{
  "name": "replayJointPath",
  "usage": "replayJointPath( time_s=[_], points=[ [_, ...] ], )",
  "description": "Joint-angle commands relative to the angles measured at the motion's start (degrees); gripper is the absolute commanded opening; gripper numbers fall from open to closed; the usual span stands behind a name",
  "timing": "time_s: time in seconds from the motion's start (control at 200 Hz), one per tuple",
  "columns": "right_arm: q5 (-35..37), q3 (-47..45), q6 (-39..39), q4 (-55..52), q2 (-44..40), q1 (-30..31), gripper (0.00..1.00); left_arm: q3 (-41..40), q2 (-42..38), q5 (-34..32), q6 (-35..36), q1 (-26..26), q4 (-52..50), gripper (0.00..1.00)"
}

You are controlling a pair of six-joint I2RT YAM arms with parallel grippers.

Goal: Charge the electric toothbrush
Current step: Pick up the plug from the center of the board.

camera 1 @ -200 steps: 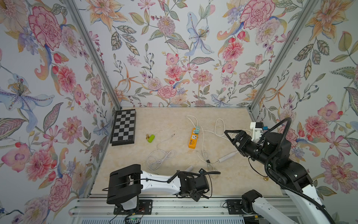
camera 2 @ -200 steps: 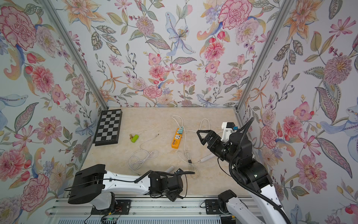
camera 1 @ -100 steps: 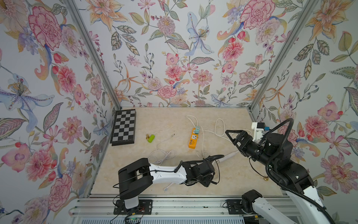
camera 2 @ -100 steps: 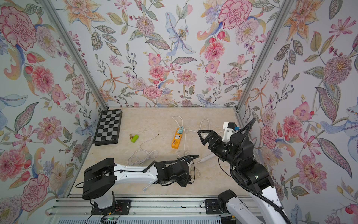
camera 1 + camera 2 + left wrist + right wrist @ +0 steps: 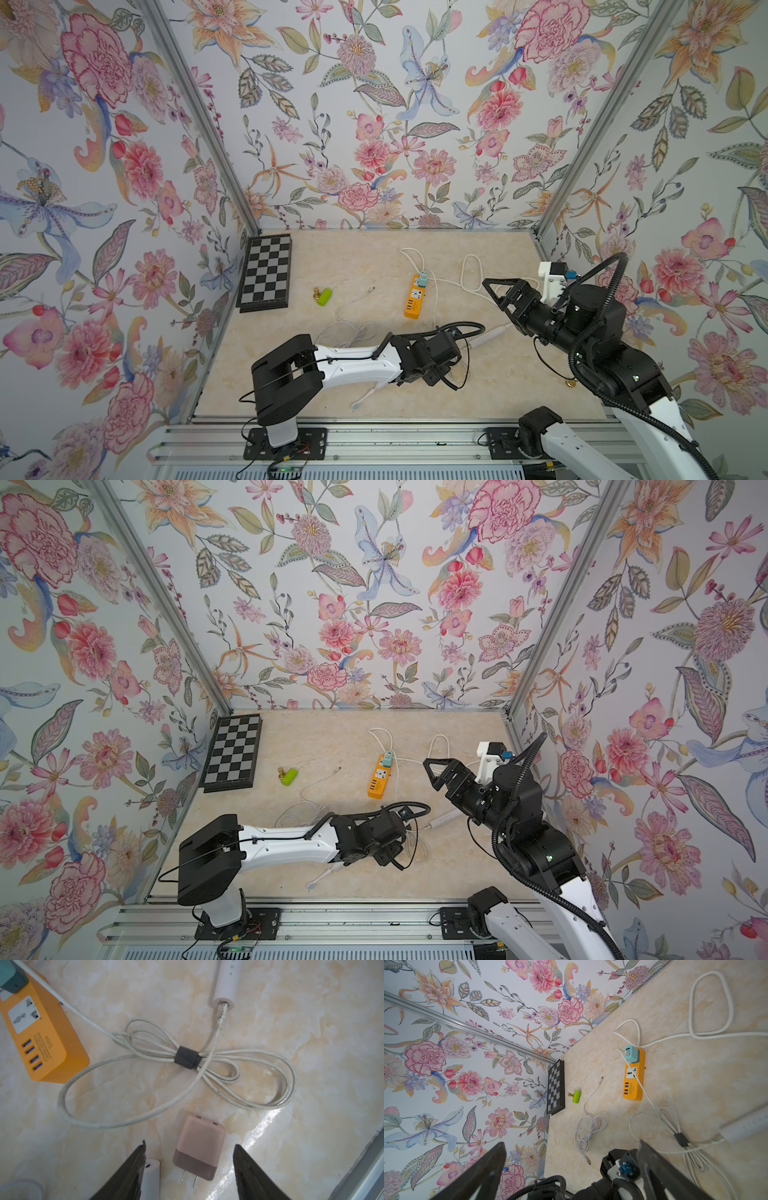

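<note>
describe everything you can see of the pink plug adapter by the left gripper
The pink plug adapter is a rounded block, plastic by its look: pale pink body, darker mauve end with two bare metal prongs. It lies flat on the marbled table, between the fingers of the open left gripper, touched by neither.

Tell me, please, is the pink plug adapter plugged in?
Unplugged: the pink plug adapter lies on the marble tabletop, its metal prongs bare.

Floral wallpaper of pink peonies and blue lilies is covering the three walls enclosing the work cell, with aluminium posts running up both rear corners. A glossy beige marble-patterned tabletop is catching a streak of glare, and an aluminium rail is bordering its near edge.
</note>
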Motion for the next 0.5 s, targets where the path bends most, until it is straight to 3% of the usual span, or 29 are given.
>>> replayJointPath(
  time_s=[0.0, 0.23, 0.495],
  points=[
    [-0.2, -0.2, -0.1, 1.3, 0.3, 0.1, 1.0, -1.2, 1.9, 0.9, 5.8, 0.4, -1.4, 0.68],
    [0.0, -0.6, 0.3, 1.5, 0.7, 0.1, 1.0, -2.0, 3.7, 4.4, 8.5, 0.5, 0.3, 0.65],
    [0.3, -0.9, -0.3, 1.5, -0.2, 0.3, 1.0, -3.0, 4.7, 5.9, 9.8, 0.9, 1.3, 0.54]
  ],
)
